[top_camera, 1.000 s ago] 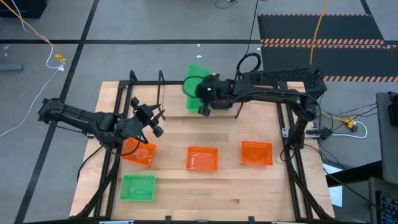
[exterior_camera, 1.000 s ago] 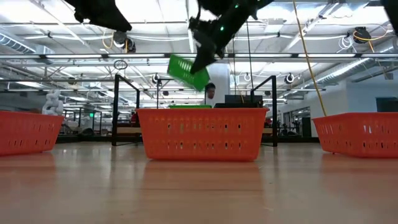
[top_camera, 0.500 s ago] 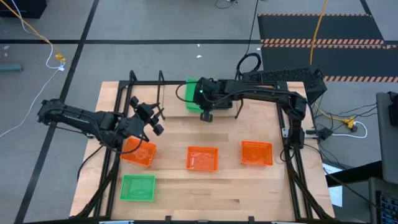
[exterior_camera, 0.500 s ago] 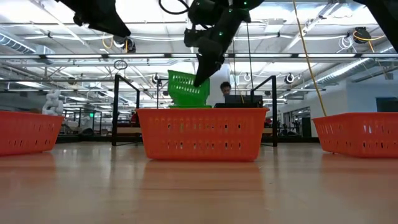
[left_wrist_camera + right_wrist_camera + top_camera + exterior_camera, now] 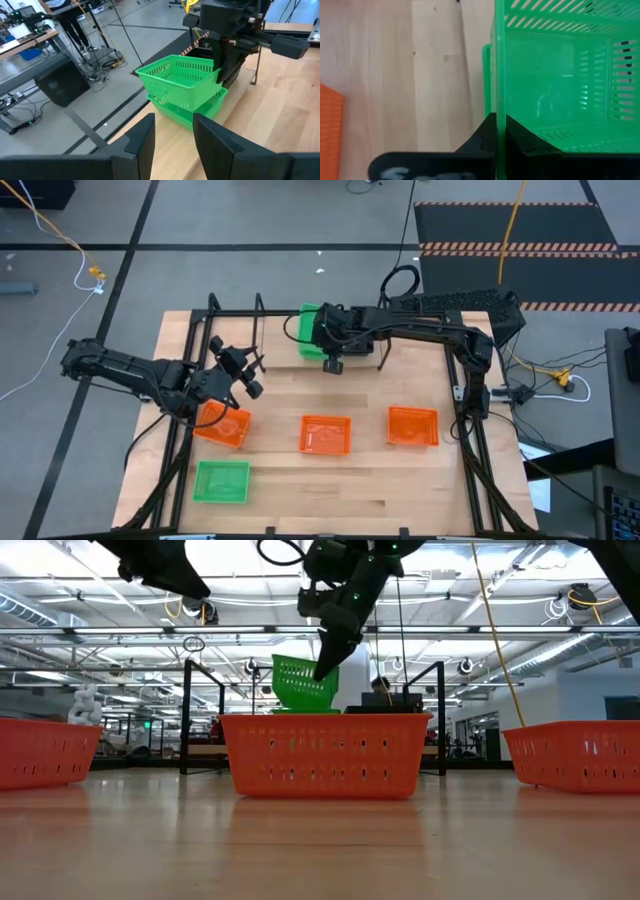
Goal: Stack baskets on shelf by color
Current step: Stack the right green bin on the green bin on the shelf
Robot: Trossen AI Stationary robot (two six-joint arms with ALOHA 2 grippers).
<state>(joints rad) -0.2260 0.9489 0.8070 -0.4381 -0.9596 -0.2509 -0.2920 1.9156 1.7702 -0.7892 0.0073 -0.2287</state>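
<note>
My right gripper (image 5: 329, 352) is shut on a green basket (image 5: 182, 75), held tilted over a second green basket (image 5: 192, 107). That second basket stands on the shelf (image 5: 272, 342), a pale ledge between black hoops at the table's far edge. In the low view the held basket (image 5: 303, 683) hangs just above the lower one's rim (image 5: 305, 711). My left gripper (image 5: 172, 145) hovers open and empty to the left, pointing at both green baskets. Three orange baskets (image 5: 225, 426) (image 5: 326, 434) (image 5: 413, 425) and another green basket (image 5: 221, 481) stand on the tabletop. My right gripper pinches one side wall of the green basket (image 5: 499, 100) at its rim, one finger inside the basket (image 5: 520, 137) and one outside. The fingers slant down from the table's right. The basket hangs tilted. Whether its low end touches the basket beneath, I cannot tell.
The shelf's black hoop uprights (image 5: 186, 715) (image 5: 440, 715) stand on either side of the green pair. Black frame rails (image 5: 470, 440) run along the table's left and right edges. A person stands by a desk beyond the shelf (image 5: 380, 690).
My right gripper has tipped further downward and sunk a little with the green basket. The basket has come down from high above the shelf and swung to a less steep tilt, just over the other green basket.
</note>
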